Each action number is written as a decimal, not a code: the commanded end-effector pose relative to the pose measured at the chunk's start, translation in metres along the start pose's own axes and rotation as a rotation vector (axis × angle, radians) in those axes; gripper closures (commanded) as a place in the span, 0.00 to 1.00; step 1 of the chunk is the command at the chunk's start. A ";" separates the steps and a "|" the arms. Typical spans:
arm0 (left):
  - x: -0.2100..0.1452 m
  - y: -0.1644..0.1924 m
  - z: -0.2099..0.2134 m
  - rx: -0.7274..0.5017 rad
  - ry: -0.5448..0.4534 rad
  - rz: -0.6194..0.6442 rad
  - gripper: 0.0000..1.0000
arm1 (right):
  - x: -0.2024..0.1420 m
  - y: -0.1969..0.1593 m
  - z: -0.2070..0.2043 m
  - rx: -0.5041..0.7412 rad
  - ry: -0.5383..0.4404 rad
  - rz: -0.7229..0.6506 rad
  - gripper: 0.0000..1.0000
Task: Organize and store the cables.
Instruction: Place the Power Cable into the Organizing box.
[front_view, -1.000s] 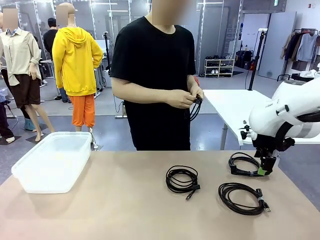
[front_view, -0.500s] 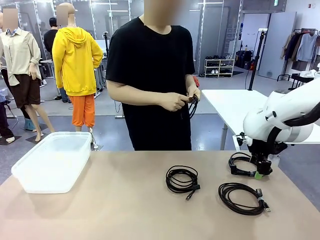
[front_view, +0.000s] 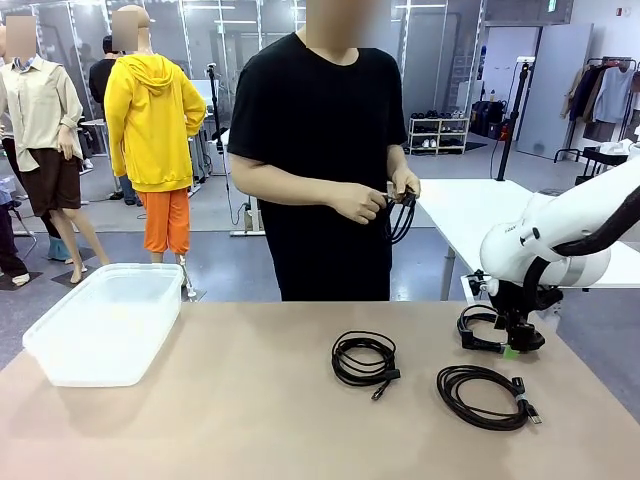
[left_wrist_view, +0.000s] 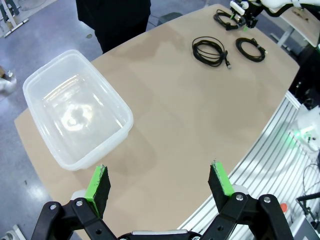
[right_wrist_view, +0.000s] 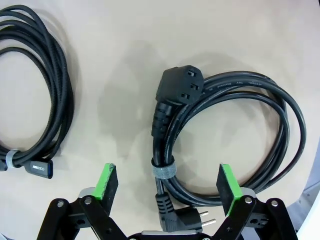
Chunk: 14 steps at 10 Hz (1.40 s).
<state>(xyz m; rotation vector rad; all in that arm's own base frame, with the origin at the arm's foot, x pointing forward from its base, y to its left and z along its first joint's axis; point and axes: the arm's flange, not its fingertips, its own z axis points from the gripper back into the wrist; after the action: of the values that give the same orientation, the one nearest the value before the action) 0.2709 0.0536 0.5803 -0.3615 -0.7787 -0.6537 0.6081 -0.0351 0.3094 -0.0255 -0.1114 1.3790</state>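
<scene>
Three black cables lie coiled on the tan table: a middle coil (front_view: 341, 360), a front right coil (front_view: 445, 392) and a thicker power cord coil (front_view: 478, 345) at the far right. My right gripper (front_view: 515, 346) hangs open just above that power cord. Seen from the right wrist, the cord's plug (right_wrist_view: 179, 86) lies between and ahead of the spread fingers of the right gripper (right_wrist_view: 167, 182). The front right coil (right_wrist_view: 60, 100) lies to its left. My left gripper (left_wrist_view: 159, 180) is open and empty, high over the table's left end. The person's hands hold another cable (front_view: 402, 216).
A clear plastic bin (front_view: 90, 365) stands at the table's left end; it lies ahead of my left fingers (left_wrist_view: 126, 119) with nothing in it. The person stands at the far edge, behind the middle coil. A white table stands behind on the right.
My right arm has shifted a little to the left and come lower over the power cord coil. The person has stepped slightly to the right, still handling a cable.
</scene>
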 end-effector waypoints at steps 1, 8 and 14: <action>0.000 0.000 0.000 0.000 0.000 -0.001 0.00 | -0.001 -0.012 -0.003 0.032 -0.006 0.017 0.00; 0.000 0.000 0.000 0.000 0.000 -0.001 0.00 | 0.001 -0.014 -0.011 0.063 0.002 0.024 1.00; 0.000 0.000 0.000 0.000 0.000 -0.001 0.00 | 0.006 -0.013 0.021 0.042 0.018 0.020 1.00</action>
<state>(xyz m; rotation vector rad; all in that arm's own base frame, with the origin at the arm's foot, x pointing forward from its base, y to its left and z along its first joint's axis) 0.2709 0.0536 0.5802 -0.3615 -0.7786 -0.6537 0.6216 -0.0355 0.3113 0.0065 -0.0729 1.3974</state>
